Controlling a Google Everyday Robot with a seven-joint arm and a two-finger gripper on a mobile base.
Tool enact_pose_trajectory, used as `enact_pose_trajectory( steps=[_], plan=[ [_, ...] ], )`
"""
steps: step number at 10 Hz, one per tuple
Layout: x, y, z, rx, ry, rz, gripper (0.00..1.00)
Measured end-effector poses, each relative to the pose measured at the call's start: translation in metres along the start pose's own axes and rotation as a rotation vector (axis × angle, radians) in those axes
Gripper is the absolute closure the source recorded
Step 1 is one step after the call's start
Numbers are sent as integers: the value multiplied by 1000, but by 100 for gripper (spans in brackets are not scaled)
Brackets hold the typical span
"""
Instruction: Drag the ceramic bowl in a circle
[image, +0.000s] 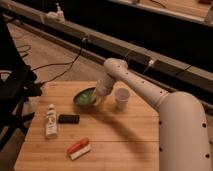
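The green ceramic bowl (84, 98) is held above the wooden table (120, 145), at its far middle. My gripper (98, 98) comes down from the white arm and rests at the bowl's right rim, touching it. The gripper's tip is partly hidden against the bowl. A small white cup (121, 97) stands just right of the gripper, apart from the bowl.
A white bottle (50, 121) lies on the left of the table, with a black flat object (68, 119) beside it. A red and white object (78, 148) lies near the front. A dark chair (12, 95) stands left of the table. Cables run on the floor behind.
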Motion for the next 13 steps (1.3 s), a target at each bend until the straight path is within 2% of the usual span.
enact_pose_trajectory(
  steps=[2,4,6,8,9,11,13],
  plan=[
    [14,-12,-4,10,25,26,100],
    [16,-34,2,18,25,17,100],
    [1,-59,11,21,8,-28,100],
    [-31,-75,21,8,-17,-110,100],
    [-50,-73,27,-13,-29,-159,100],
    [-69,-55,34,-52,-42,-198,100],
    [-70,-28,35,-88,-45,-175,100]
  ],
)
